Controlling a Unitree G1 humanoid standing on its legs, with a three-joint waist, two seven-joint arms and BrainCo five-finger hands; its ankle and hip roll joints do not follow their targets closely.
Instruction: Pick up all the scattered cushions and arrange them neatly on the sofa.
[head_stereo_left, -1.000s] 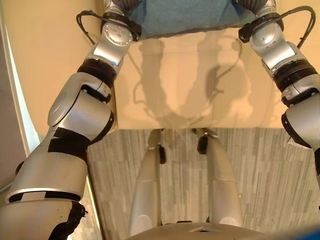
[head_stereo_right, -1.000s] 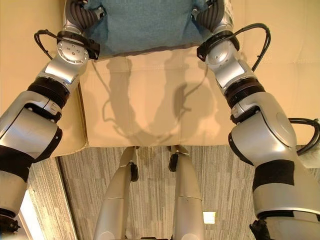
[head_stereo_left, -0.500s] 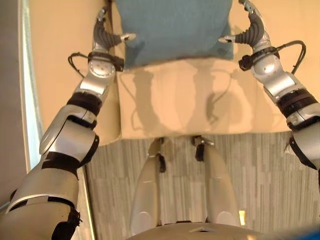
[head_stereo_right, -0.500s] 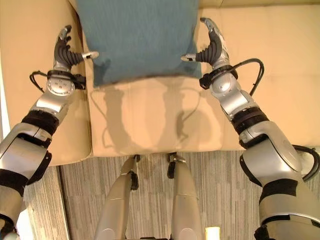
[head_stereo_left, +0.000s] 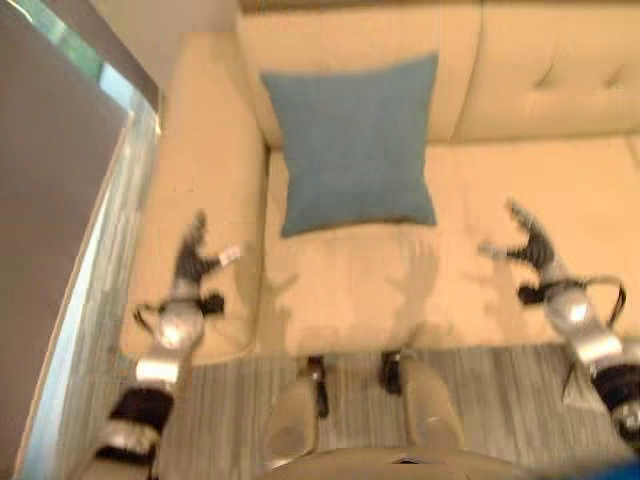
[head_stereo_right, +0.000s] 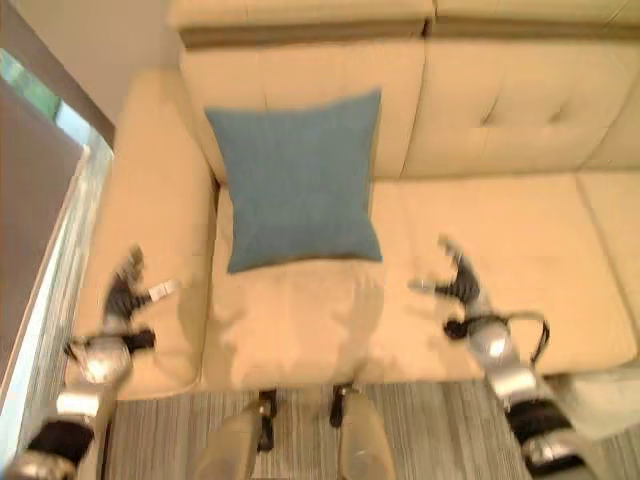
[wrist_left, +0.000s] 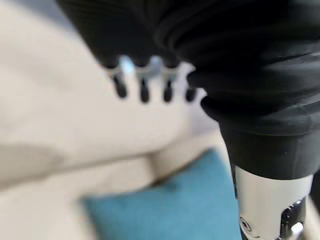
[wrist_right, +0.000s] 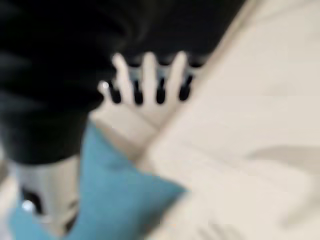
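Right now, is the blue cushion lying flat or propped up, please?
Propped up: the blue cushion leans against the sofa backrest, lower edge on the seat.

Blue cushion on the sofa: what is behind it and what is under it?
The blue cushion leans against the backrest of the beige sofa, its lower edge on the seat. The backrest and seat parts it covers are hidden. Both hands, left hand and right hand, are off it.

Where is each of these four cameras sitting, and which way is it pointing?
Left eye view: on the head, looking down at the blue cushion against the sofa backrest; left hand over the armrest.
Right eye view: beside it, same scene; right hand over the seat.
Left wrist view: along the straight fingers, cushion beyond.
Right wrist view: likewise.
All four share the cushion.
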